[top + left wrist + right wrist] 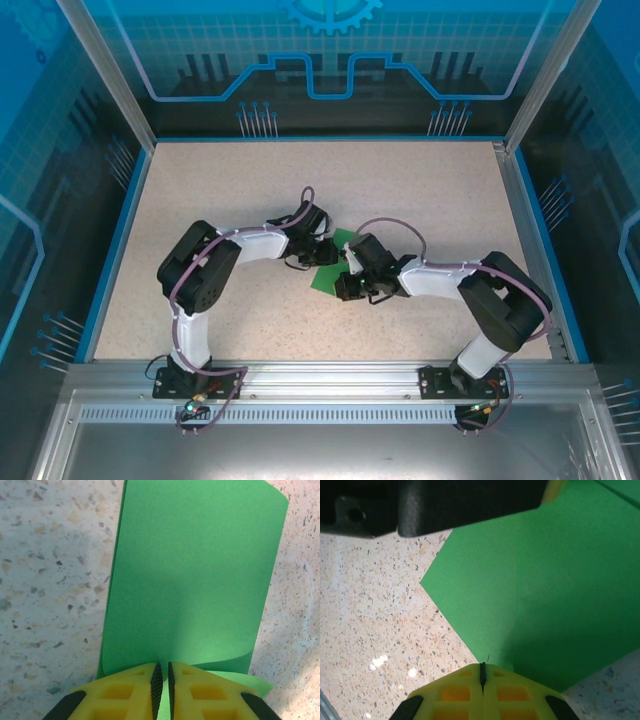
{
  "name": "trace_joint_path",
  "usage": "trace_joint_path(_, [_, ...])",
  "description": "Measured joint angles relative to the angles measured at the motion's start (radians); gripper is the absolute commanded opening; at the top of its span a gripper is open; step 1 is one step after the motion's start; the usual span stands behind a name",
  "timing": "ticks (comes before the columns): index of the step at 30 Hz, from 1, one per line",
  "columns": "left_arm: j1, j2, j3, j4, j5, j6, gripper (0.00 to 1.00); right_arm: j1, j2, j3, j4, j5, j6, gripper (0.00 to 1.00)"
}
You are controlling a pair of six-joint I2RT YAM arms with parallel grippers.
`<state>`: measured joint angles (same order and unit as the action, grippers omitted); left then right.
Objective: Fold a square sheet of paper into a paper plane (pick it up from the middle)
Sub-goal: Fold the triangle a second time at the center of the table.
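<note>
The square sheet of paper (323, 279) is plain green and lies mid-table between the two arms. In the left wrist view the sheet (195, 575) curls upward and over, its far part bent back. My left gripper (163, 675) is slightly open at its near edge, with green paper showing in the thin slit between the yellow fingers (125, 690). In the top view the left gripper (330, 254) meets the right gripper (347, 272) over the sheet. My right gripper (482, 667) is fully shut with its tips at the sheet's (540, 595) lower edge. I cannot tell whether it pinches paper.
The speckled tabletop (300, 190) has a blue raised border (118, 240) and aluminium frame posts at the corners. The left arm's black wrist (445, 502) hangs close above the sheet in the right wrist view. Both arm bases sit at the near rail (320, 378).
</note>
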<state>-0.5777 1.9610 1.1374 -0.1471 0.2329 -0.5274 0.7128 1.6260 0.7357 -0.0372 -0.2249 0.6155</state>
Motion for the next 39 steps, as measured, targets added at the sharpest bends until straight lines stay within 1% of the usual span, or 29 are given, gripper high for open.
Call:
trace_joint_path(10, [0.005,0.008,0.006,0.007,0.018,0.015,0.17,-0.018,0.032,0.012,-0.026,0.0,-0.044,0.01])
trace_joint_path(19, [0.011,0.019,0.014,0.011,0.028,0.038,0.16,-0.037,0.033,0.008,-0.022,-0.019,-0.052,0.0])
trace_joint_path(29, [0.027,0.03,0.017,0.015,0.064,0.057,0.16,-0.053,0.022,-0.042,0.054,-0.051,-0.052,0.0])
trace_joint_path(39, [0.03,0.048,0.04,0.008,0.086,0.066,0.15,-0.068,-0.029,-0.148,0.172,-0.072,-0.015,0.0])
